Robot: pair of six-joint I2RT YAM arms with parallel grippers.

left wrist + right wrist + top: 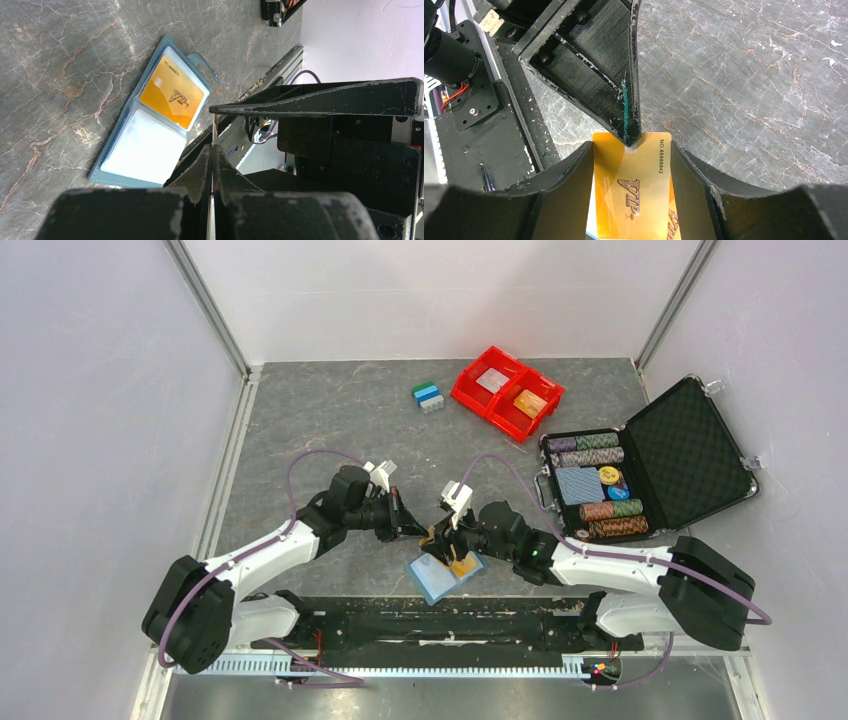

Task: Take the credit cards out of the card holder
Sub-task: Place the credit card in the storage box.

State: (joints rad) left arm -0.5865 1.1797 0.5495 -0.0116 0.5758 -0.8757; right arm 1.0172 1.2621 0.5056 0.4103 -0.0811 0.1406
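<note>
The left fingers (599,75) pinch one end of the orange card (634,170), the right fingers (559,200) clamp its side edges, by the open holder (430,583) on the desk (60,75).

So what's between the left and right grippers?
An orange credit card: it sits across the fingers of the right gripper, and the left gripper is pinched shut on its far edge. Clearest in the right wrist view.

Lab robot cell, white walls (100,390), aluminium frame (205,305)
</note>
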